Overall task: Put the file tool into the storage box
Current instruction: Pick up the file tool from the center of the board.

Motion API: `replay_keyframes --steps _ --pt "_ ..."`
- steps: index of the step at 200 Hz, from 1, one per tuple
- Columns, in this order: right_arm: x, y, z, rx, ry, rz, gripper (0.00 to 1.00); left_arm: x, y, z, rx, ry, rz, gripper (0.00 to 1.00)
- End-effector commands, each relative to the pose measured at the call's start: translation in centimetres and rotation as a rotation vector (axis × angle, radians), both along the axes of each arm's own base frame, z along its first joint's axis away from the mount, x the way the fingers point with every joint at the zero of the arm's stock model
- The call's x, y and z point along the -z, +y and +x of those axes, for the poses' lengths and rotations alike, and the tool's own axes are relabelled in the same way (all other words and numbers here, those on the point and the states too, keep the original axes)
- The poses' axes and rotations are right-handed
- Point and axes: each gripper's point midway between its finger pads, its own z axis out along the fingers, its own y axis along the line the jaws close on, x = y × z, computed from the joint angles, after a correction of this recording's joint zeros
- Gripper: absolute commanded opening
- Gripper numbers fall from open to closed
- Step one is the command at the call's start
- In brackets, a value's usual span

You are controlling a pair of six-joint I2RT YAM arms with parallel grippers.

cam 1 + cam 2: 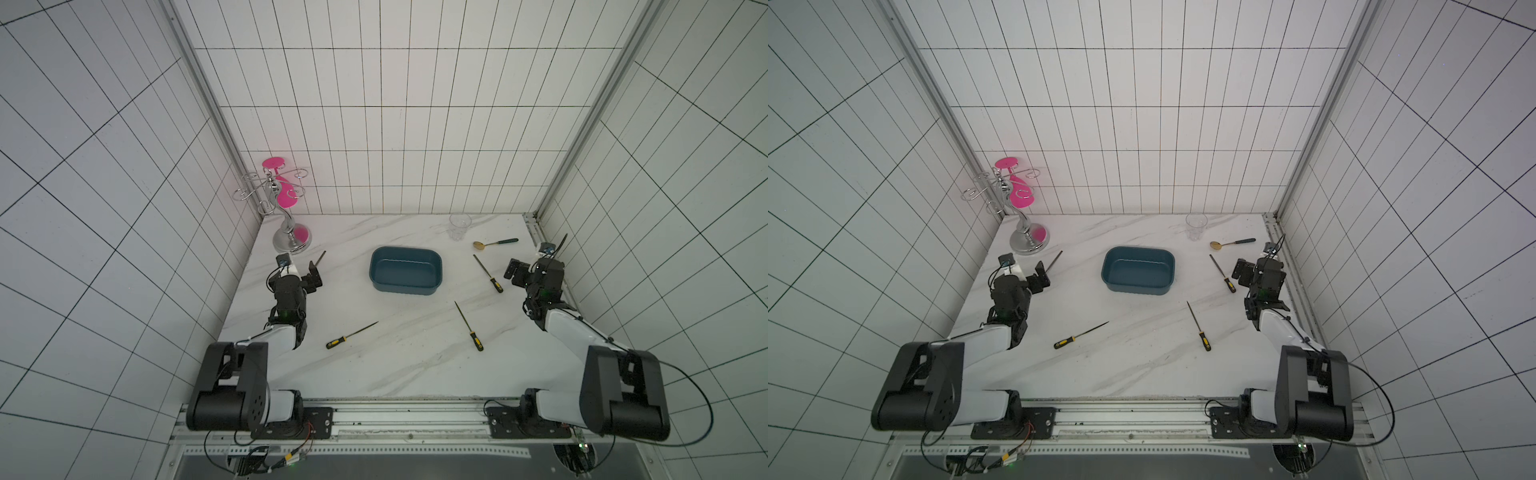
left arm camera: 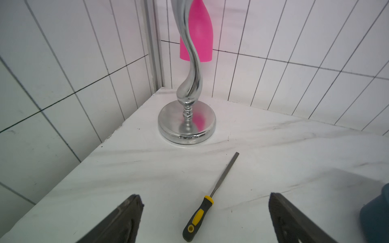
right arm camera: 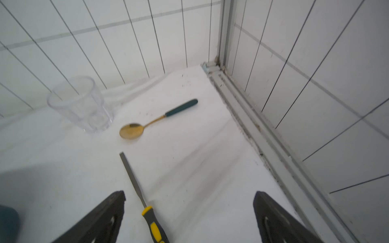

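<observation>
Left wrist view: a file [image 2: 208, 199] is seemingly being reached for by the left end effector [image 2: 204, 195], spread wide; next, lowering onto its handle is being called for.

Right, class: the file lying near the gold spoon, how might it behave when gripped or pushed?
The file probably stays stiff: its blade looks like flat metal. Pushed, it would likely slide or pivot, not roll. Its thicker black-and-yellow handle probably makes that end heavier.
</observation>
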Motion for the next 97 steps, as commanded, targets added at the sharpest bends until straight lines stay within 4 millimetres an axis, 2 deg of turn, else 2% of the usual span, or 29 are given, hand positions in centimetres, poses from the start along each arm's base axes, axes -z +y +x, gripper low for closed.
replay_keyframes --steps 1,6,10,22,43,69,97 --pt "-1.3 -2.1 -2.7 0.19 0.005 0.129 0.99 -2.3 3.2 -2.6 -0.251 0.046 -0.151 0.98" --pt "-1.4 -2.2 -3.3 0.196 -0.001 0.156 0.99 -2.5 3.7 -3.2 -0.272 0.095 -0.143 0.98" --pt "-1.4 -2.3 -3.6 0.199 0.004 0.162 0.99 -2.5 3.7 -3.3 -0.303 0.078 -0.258 0.99" --pt "-1.2 -2.2 -4.2 0.195 0.056 0.151 0.99 -2.6 2.8 -3.0 -0.267 0.128 -0.338 0.99" --pt "-0.5 -0.6 -4.4 0.084 0.216 0.111 1.0 -1.2 1.1 -2.9 -0.22 0.252 -0.415 0.98" --pt "2.4 0.6 -4.0 0.029 0.451 0.125 0.96 0.9 -1.3 -2.1 -0.112 0.345 -0.48 0.98" --pt "6.3 1.5 -3.3 -0.005 0.643 0.15 0.95 0.1 -2.8 -0.6 -0.019 0.349 -0.501 0.98"
